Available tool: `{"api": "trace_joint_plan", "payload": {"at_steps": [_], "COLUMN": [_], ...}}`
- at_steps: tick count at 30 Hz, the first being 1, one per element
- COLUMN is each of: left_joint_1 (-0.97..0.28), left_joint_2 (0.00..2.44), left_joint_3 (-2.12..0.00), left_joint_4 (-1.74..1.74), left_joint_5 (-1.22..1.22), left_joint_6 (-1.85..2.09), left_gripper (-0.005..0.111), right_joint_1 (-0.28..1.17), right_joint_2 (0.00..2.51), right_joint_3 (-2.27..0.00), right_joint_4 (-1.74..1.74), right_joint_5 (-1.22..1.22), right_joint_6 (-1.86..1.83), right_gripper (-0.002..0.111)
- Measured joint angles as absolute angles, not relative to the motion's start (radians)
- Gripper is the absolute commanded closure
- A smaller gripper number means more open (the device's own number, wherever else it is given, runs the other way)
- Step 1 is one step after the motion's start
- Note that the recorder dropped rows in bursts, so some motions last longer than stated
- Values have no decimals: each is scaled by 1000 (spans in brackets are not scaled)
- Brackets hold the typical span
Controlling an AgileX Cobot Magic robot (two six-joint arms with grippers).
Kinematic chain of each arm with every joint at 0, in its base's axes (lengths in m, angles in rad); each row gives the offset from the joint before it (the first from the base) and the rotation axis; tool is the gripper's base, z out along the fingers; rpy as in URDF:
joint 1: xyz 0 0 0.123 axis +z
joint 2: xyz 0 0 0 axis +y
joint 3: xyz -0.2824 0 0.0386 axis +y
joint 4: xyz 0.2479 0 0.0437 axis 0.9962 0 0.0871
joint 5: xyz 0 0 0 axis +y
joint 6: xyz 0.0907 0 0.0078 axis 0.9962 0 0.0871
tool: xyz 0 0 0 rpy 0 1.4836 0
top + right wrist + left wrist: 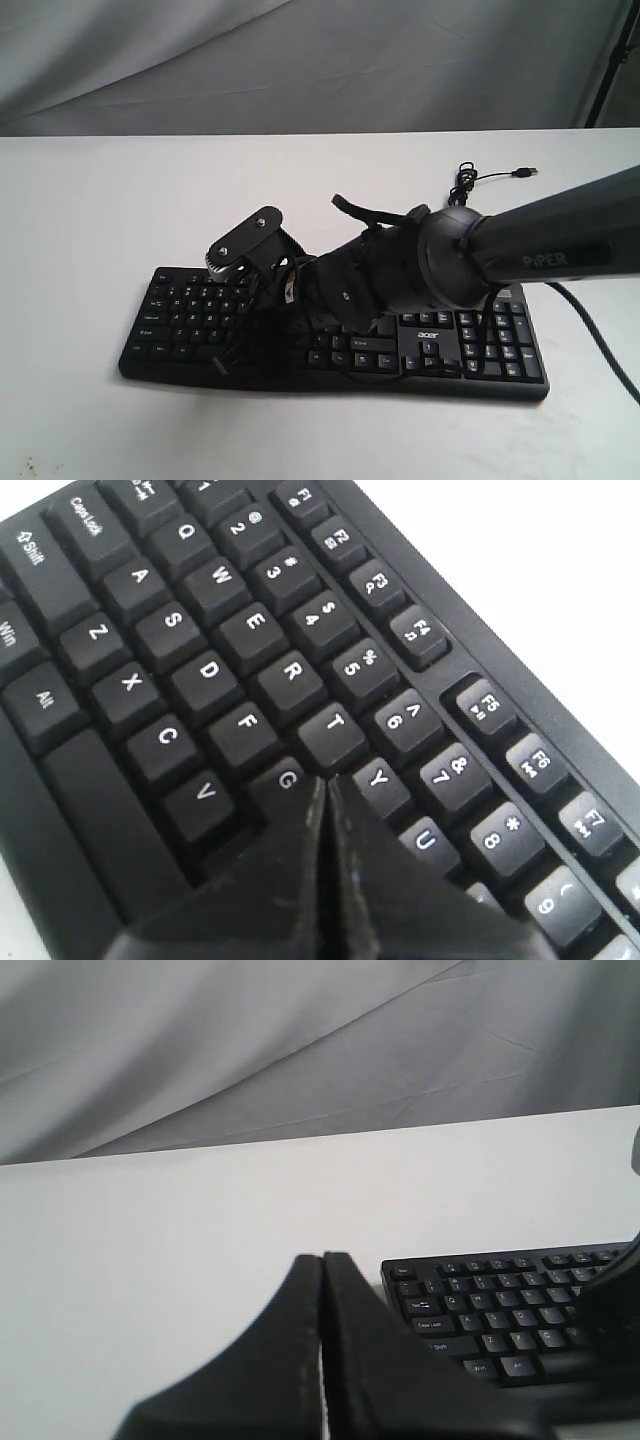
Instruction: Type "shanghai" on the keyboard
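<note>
The long black keyboard (pixel 180 310) lies on the white table, its "acer" logo near the number pad. My right arm reaches across it from the right. The right gripper (pixel 232 352) is shut and tilted down over the letter keys. In the right wrist view its tips (pixel 325 782) stand just past the G key (pixel 285 778), below T and Y, covering the key beside G. My left gripper (pixel 322 1258) is shut on nothing and hovers over bare table to the left of the keyboard (pixel 500 1310). It does not show in the exterior view.
The thin USB cable (pixel 480 178) coils behind the keyboard with its plug loose on the table (pixel 100 200). A grey cloth backdrop (pixel 300 60) hangs behind. A black stand (pixel 610 60) rises at the far right. The right arm's black cable trails off the right side.
</note>
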State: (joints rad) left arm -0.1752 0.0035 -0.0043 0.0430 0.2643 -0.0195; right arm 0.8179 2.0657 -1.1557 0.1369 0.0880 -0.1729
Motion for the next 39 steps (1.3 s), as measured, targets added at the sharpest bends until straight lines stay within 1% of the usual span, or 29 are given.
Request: {"api": "trace_joint_plan", "payload": {"at_steps": [7, 11, 17, 23, 39], "left_joint_1": [-175, -175, -175, -175, -175], "left_joint_2": [3, 3, 3, 3, 3], "left_joint_3": [-4, -4, -4, -4, -4], "left_joint_4": [43, 43, 43, 43, 43], "left_joint_5": [264, 264, 264, 264, 264], "left_joint_6": [-20, -20, -20, -20, -20], "left_gripper": [107, 107, 107, 107, 107], "right_joint_1": [818, 836, 898, 916, 916], "right_joint_2": [2015, 2008, 2085, 2180, 2243], "right_joint_3": [-1158, -1230, -1375, -1469, -1507], "right_joint_4": [137, 137, 135, 135, 131], "right_joint_5": [121, 156, 187, 200, 192], "right_joint_6": [-173, -173, -173, -173, -173], "right_gripper": [108, 108, 108, 108, 108]}}
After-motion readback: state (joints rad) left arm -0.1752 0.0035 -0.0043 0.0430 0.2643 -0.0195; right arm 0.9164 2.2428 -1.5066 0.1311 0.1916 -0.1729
